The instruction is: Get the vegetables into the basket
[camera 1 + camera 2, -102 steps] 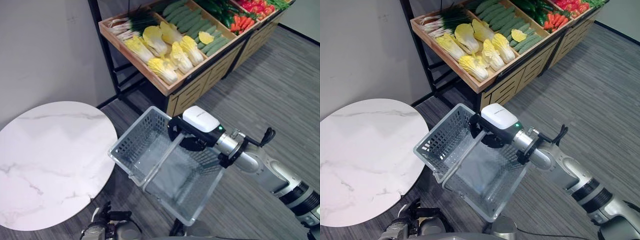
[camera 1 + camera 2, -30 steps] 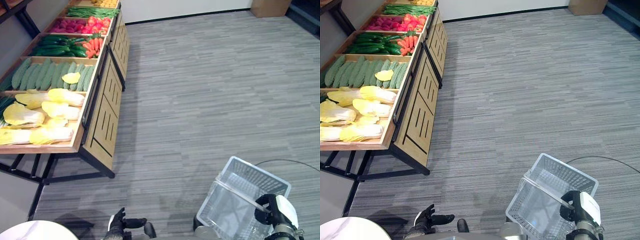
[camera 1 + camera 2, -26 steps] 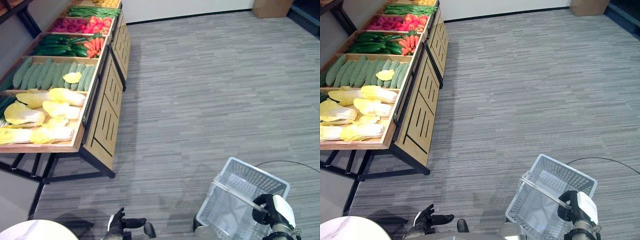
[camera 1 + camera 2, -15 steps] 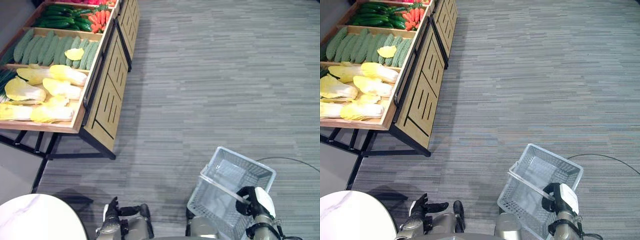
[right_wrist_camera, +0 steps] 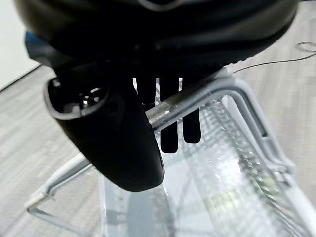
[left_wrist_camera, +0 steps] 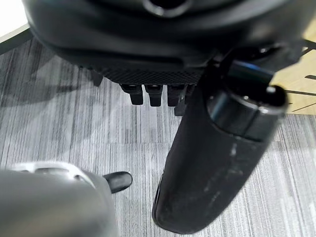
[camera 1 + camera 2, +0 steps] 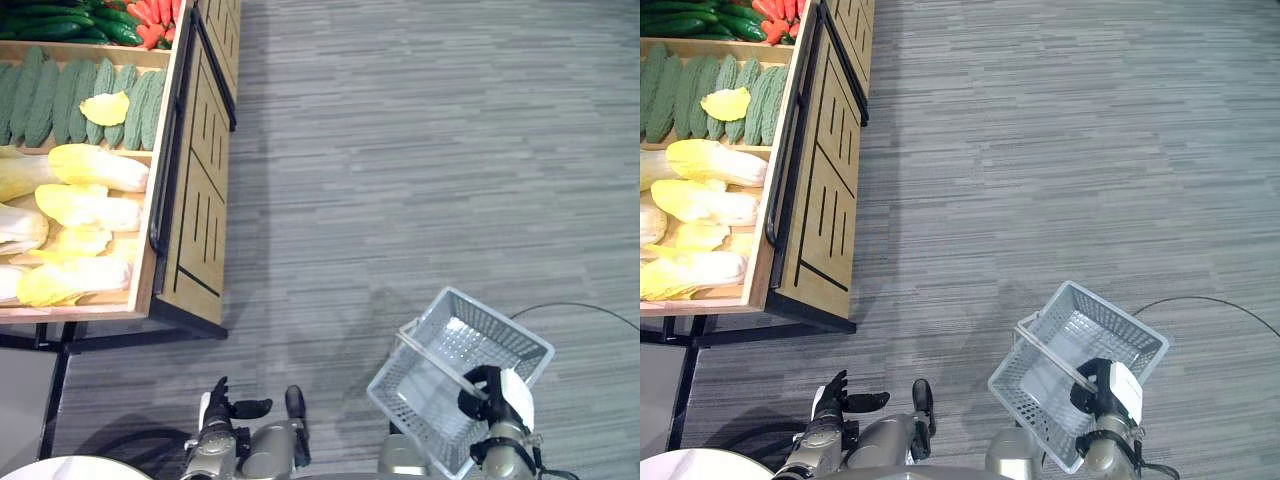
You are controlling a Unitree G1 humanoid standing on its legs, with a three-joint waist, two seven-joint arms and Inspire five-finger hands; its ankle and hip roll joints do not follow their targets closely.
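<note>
My right hand (image 7: 487, 396) is shut on the handle bar (image 5: 197, 96) of a grey mesh basket (image 7: 500, 318), which hangs low at my right side with nothing inside. In the right wrist view its fingers (image 5: 168, 131) curl round the bar, over the basket's mesh wall (image 5: 242, 153). The vegetables lie in a wooden stand (image 7: 195, 190) at the far left: yellow-white cabbages (image 7: 90, 205), bumpy green gourds (image 7: 60, 95) and orange carrots (image 7: 155, 15). My left hand (image 7: 225, 410) hangs open and holds nothing, low at the left, well short of the stand.
Grey striped carpet (image 7: 420, 150) spreads between the stand and the basket. The stand rests on a black metal frame (image 7: 110, 335). A white round table's edge (image 7: 45, 468) shows at the lower left corner.
The camera has swung, so the stand now sits at the left edge and the table has almost left the picture. The basket, earlier held out by the stand, now hangs low at my right.
</note>
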